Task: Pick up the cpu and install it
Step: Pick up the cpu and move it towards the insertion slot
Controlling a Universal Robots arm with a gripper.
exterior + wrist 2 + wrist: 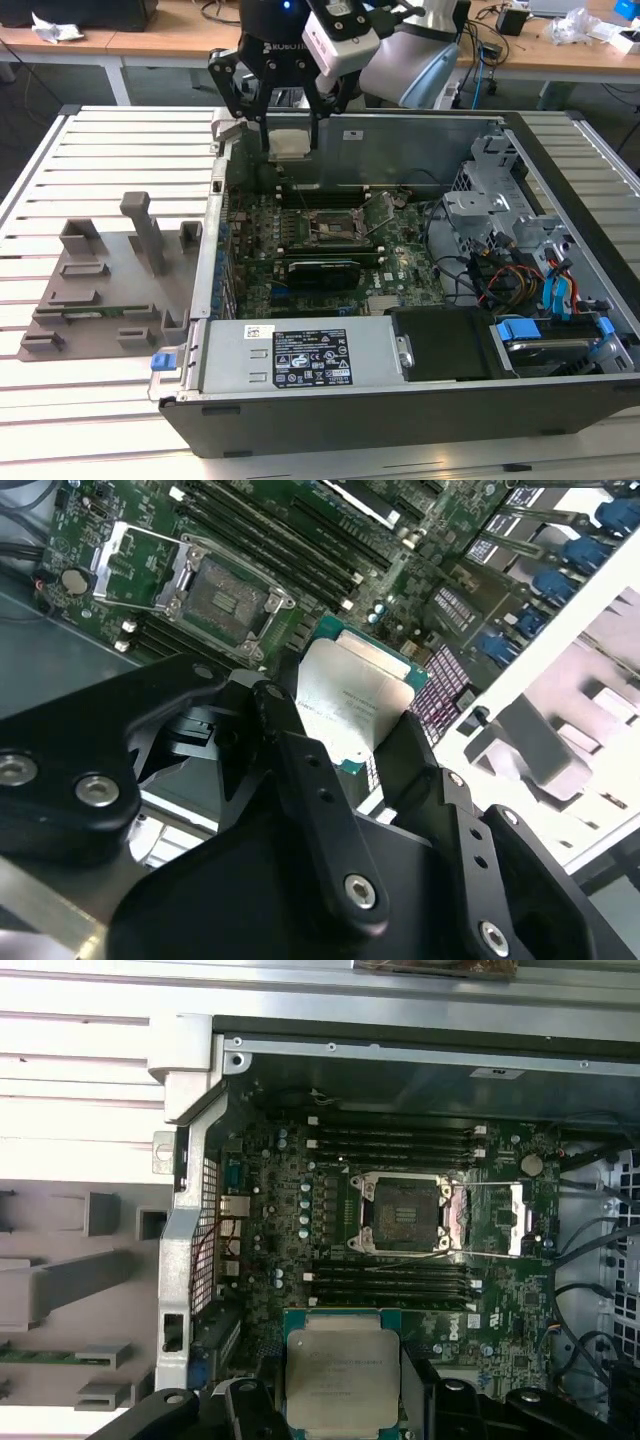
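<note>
My gripper (290, 143) hangs above the far-left corner of the open computer case, shut on the cpu (290, 143), a flat silvery square chip with a green rim. In both wrist views the cpu (352, 702) (342, 1380) sits clamped between the black fingers (300, 770), its metal top facing the cameras. The empty socket (330, 232) with its load plate flipped open lies on the green motherboard (400, 262), below and toward the exterior view's right of the gripper. The socket (403, 1208) (215, 598) appears in both wrist views, well apart from the chip.
A grey fixture tray (110, 290) with upright posts stands on the exterior view's left of the case. Memory slots (395, 1142) flank the socket. A power supply (300, 355) fills the case's near side; cables and drive bays (540, 280) crowd the right. The case wall (215, 200) is close beside the gripper.
</note>
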